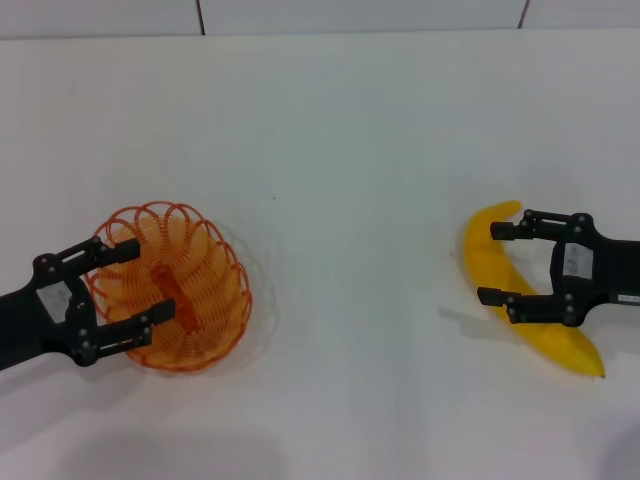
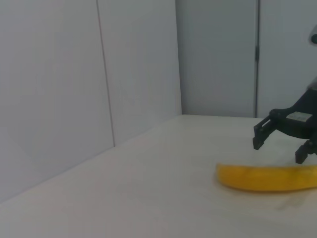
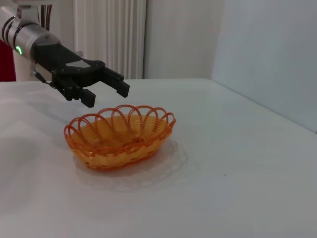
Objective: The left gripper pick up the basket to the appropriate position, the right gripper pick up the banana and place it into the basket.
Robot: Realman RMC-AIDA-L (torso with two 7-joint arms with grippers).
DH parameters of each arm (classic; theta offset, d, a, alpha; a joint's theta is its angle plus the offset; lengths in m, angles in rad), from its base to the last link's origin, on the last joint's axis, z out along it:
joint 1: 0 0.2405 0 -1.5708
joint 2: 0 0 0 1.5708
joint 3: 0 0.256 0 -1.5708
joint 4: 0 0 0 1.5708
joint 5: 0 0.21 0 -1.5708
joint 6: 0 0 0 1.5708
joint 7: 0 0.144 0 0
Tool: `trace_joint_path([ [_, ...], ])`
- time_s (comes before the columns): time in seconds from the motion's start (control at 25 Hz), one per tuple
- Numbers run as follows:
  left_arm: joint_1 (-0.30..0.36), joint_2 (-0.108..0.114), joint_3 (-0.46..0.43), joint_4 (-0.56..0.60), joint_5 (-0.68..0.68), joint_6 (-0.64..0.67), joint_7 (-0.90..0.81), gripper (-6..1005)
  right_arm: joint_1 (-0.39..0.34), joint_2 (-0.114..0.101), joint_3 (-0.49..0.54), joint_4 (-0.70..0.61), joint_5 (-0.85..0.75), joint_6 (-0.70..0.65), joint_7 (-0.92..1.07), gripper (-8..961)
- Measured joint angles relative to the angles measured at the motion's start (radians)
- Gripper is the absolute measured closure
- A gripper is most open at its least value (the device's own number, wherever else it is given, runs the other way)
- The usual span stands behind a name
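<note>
The orange wire basket (image 1: 190, 300) sits on the white table at the left; it also shows in the right wrist view (image 3: 119, 139). My left gripper (image 1: 140, 285) is open and hovers just above the basket's left rim, apart from it, as the right wrist view (image 3: 109, 97) shows. The yellow banana (image 1: 560, 345) lies on the table at the right and shows in the left wrist view (image 2: 267, 177). My right gripper (image 1: 492, 262) is open and low over the banana's middle, both fingers above it; it also shows in the left wrist view (image 2: 277, 151).
The white table (image 1: 330, 150) stretches between basket and banana with nothing on it. A pale wall runs along the table's far edge (image 1: 360, 20).
</note>
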Motion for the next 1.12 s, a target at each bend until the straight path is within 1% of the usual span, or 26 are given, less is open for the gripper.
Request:
trace_joint_path([
  [0.6,-0.004,0.001,-0.003,0.003,-0.007,0.000,-0.008,192,0.002,0.000,0.000,-0.001,0.000,0.000,0.000,157],
  [0.72,-0.014,0.005,-0.004,0.038,-0.017,0.005,-0.061,194,0.002,0.000,0.000,-0.001,0.000,0.000,0.000,158],
  [0.8,-0.026,0.008,-0.004,0.092,-0.018,0.008,-0.145,195,0.002,0.000,0.000,-0.001,0.000,0.000,0.000,158],
  [0.84,-0.036,0.010,-0.004,0.134,-0.008,0.007,-0.229,196,0.003,0.000,0.000,-0.001,0.000,0.000,0.000,158],
  [0.96,-0.073,0.024,-0.003,0.218,0.042,0.005,-0.411,198,0.009,0.000,0.000,-0.001,0.000,0.000,0.000,159],
  [1.0,-0.096,0.034,-0.003,0.239,0.068,0.004,-0.477,199,0.010,0.000,0.000,-0.001,-0.001,0.000,0.000,160],
  [1.04,-0.138,0.056,-0.004,0.252,0.112,0.006,-0.542,200,0.011,0.000,0.000,-0.001,-0.001,0.000,0.000,160],
  [1.08,-0.138,0.056,-0.004,0.252,0.112,0.006,-0.542,200,0.013,0.001,0.000,-0.001,-0.002,0.000,0.000,160],
  [1.12,-0.167,0.071,-0.003,0.253,0.143,0.007,-0.576,201,0.014,0.001,0.000,-0.001,-0.002,0.000,0.000,161],
])
